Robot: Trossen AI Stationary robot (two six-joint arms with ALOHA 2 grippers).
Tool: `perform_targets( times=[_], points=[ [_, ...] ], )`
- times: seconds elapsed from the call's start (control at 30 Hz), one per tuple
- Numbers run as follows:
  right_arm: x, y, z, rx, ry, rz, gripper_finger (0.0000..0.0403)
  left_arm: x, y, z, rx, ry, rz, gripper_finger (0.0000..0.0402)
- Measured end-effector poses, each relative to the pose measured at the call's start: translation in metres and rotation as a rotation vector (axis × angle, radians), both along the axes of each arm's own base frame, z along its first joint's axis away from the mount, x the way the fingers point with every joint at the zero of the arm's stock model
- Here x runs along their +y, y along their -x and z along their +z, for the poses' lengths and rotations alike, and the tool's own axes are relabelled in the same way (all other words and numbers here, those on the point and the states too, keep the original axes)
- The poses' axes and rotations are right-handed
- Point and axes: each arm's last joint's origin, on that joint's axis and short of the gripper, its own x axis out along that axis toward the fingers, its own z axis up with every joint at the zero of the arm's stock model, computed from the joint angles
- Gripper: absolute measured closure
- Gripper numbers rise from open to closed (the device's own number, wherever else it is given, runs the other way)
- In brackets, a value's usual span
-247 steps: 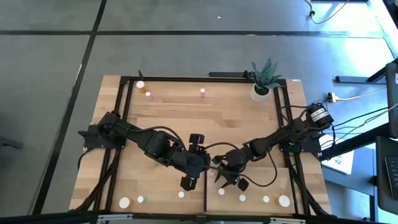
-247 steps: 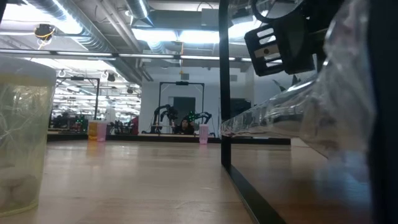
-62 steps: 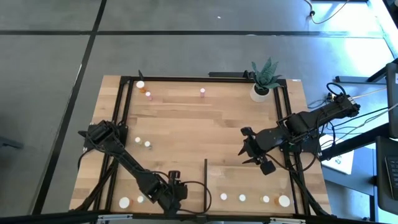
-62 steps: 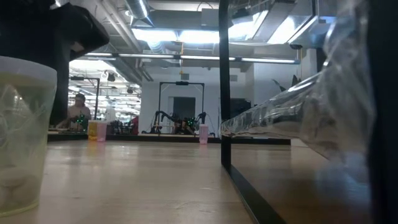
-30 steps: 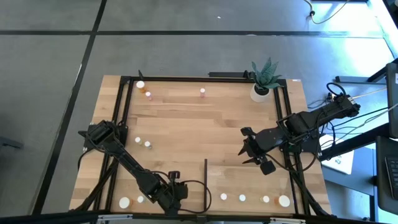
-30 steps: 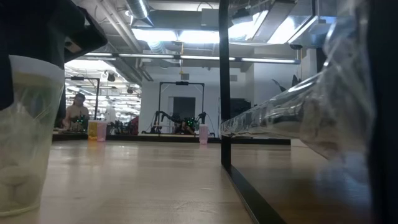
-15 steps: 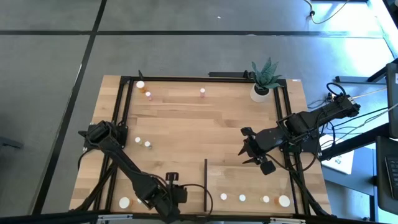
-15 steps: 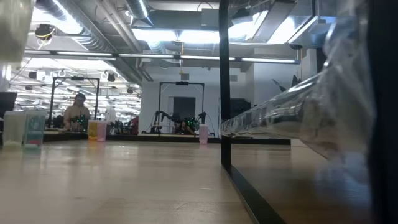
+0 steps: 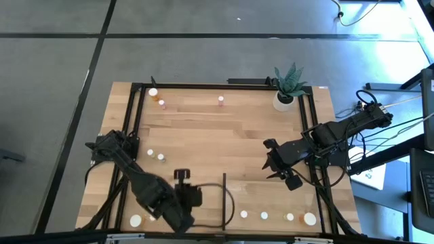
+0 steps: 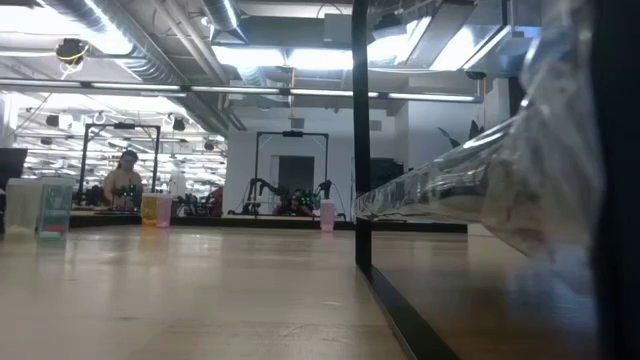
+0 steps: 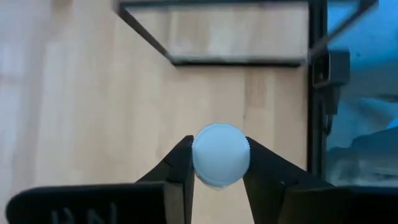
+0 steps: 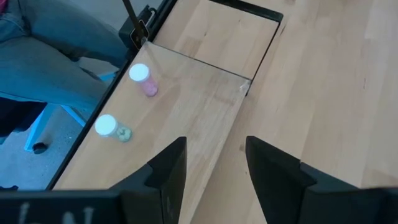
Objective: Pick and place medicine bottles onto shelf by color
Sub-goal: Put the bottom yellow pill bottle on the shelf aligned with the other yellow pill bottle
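My left gripper hangs over the table's near part, left of the shelf's dark upright edge, shut on a medicine bottle whose white cap faces the wrist camera; its body is hidden under the cap. My right gripper stands open above the shelf with nothing between its fingers. Small bottles stand in a row on the shelf's near edge. Two white ones stand at the table's left, and three stand near the far edge. My left gripper pinches the bottle's white cap by two opposite sides between its two fingers. The fingers come from above, slanting down. The bottle is lifted clear of the table and hangs below the fingers, cap up.
A potted plant stands at the far right corner. Two white-capped bottles stand at the near left edge. In the right wrist view a pink bottle and a pale one stand by the table's edge, a person's legs beyond.
My left gripper has risen from the near edge with the bottle in its fingers. The bottle stood on the table at the low view's left a second ago and is now lifted clear, out of that view.
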Motion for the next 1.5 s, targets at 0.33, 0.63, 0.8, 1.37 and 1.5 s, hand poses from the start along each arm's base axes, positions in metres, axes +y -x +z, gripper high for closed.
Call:
perform_targets(
  times=[0.33, 0.63, 0.8, 1.37, 1.5],
  points=[
    [-0.001, 0.002, -0.002, 0.028, 0.014, -0.002, 0.0236, 0.081, -0.038, 0.048, -0.029, -0.001, -0.113, 0.0311],
    [-0.004, 0.001, -0.002, -0.003, 0.095, -0.076, 0.0236, 0.175, -0.083, 0.047, -0.078, 0.003, -0.222, 0.0311],
    [-0.006, 0.004, -0.003, 0.024, 0.089, -0.097, 0.0236, 0.218, -0.101, 0.04, -0.153, 0.018, -0.277, 0.0311],
    [-0.03, 0.04, 0.028, -0.172, 0.136, -0.295, 0.0236, 0.282, -0.135, -0.048, -0.202, 0.013, -0.246, 0.0311],
    [-0.03, 0.041, 0.028, -0.168, 0.145, -0.299, 0.0236, 0.28, -0.139, -0.071, -0.23, 0.027, -0.226, 0.0311]
  ],
)
